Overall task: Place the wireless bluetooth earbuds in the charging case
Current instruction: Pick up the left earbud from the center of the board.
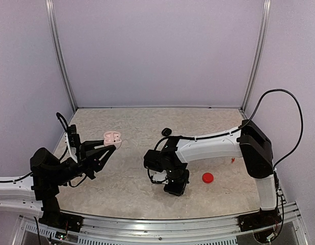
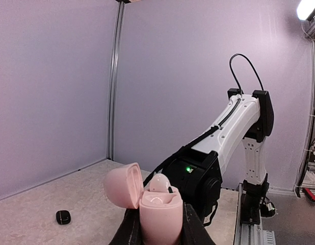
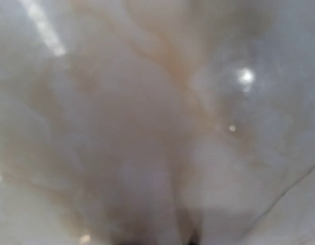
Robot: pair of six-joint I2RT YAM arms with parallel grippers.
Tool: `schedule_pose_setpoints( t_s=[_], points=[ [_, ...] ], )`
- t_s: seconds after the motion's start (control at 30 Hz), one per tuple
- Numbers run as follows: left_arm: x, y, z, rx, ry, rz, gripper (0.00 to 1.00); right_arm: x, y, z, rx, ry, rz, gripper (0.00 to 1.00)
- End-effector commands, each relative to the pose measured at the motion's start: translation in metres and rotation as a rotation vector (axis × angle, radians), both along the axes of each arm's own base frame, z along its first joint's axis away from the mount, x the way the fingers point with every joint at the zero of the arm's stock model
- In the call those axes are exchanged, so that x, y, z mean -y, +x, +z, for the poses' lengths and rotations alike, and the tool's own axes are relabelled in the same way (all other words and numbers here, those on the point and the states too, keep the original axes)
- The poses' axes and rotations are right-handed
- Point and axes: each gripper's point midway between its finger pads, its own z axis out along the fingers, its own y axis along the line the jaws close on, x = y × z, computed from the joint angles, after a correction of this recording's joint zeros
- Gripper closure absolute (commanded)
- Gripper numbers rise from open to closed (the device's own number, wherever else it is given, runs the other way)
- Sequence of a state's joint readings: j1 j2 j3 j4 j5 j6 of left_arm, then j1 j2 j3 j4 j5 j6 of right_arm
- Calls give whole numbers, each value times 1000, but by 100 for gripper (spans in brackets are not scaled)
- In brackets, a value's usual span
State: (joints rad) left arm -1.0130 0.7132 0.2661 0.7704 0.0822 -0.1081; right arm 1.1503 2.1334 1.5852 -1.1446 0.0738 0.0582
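Pink charging case [image 2: 160,214] fills the bottom of the left wrist view, standing upright and clamped between the two dark fingers [image 2: 129,232] of the left gripper [image 2: 160,228]. Its lid is swung open to the left, and a whitish earbud [image 2: 158,182] sits in the case's mouth with its rounded top poking above the rim. From above, the left gripper [image 1: 107,145] holds this case [image 1: 112,137] over the left part of the bench [image 1: 127,184], clear of the surface.

Near the middle, the right gripper [image 1: 175,190] points straight down at the bench. Its wrist camera gives only a blurred, pale, marbled surface pressed up close, so I cannot tell whether its jaws are apart or together, or whether anything is between them.

A small red case [image 1: 207,177] lies just to the right of that gripper. A small black case [image 1: 166,131] rests farther back, near the middle of the bench, also seen low on the left of the left wrist view [image 2: 63,217]. A tiny red piece [image 1: 232,161] lies toward the right edge, too small to make out.
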Motion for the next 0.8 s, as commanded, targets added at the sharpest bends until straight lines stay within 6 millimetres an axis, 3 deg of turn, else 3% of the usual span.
schedule_pose_setpoints(
  t_s=[0.0, 0.27, 0.43, 0.77],
  points=[
    [-4, -1, 1, 13, -10, 3, 97, 8, -4, -4, 6, -82, 15, 74],
    [-6, -2, 0, 14, -14, 7, 97, 7, -6, -2, -6, -85, 17, 79],
    [-6, -1, 0, 14, -14, 10, 97, -4, -4, 6, 3, -31, 20, 85],
    [-1, 4, 0, -2, -9, 16, 97, -30, 25, 52, 100, 181, -13, 90]
  ],
)
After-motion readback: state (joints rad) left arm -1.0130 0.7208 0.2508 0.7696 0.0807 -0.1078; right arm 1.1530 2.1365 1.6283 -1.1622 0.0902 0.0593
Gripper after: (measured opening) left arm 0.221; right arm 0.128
